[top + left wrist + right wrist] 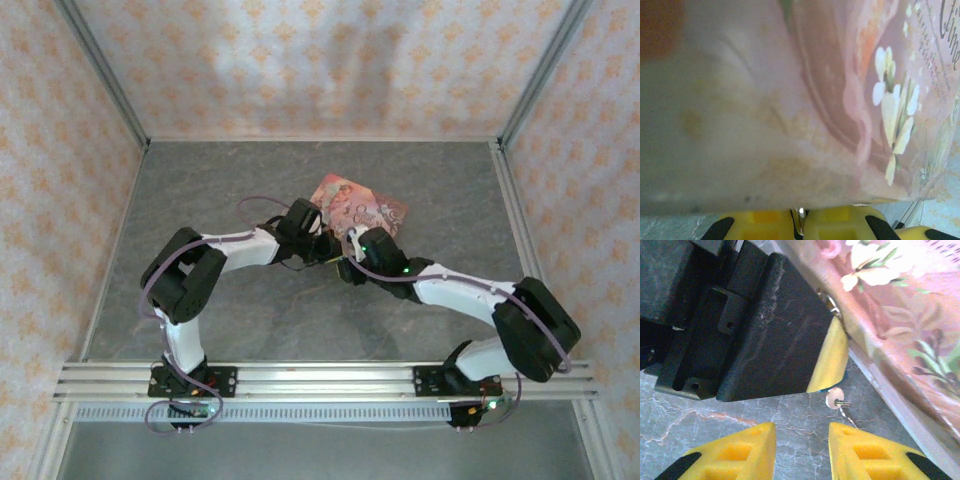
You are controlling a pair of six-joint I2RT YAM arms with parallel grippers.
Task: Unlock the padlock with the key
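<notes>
Both arms meet at the near edge of the pink box (358, 207), wrists almost touching.

Left pincer (801, 222): closed, pressed up against the box wall. A metal sliver (801, 214) shows pinched between its yellow fingers. Too small to tell whether it belongs to the padlock or to something else.

Right pincer (802, 447): open and holding nothing, low over the counter (780, 415), aimed at the left pincer's fingertip.

Key (835, 398), as I take it: a pale, round-headed fleck with a short metal stub. It sits just beyond the right pincer's gap, right under the tip of the left's yellow finger and close to the box edge. A thin thread trails from it towards the right fingers.

A small metal loop (833, 303) sits against the box edge higher up. It may be part of the lock.

The step in hand looks like taking up the key. To do it well:
- Come in slowly.
- Centre the gap on the head, not the thread.
- Close across the flat of the head so the stub stays free to point at the lock.
- Keep the left arm dead steady.
- Do not nudge the box.
</notes>
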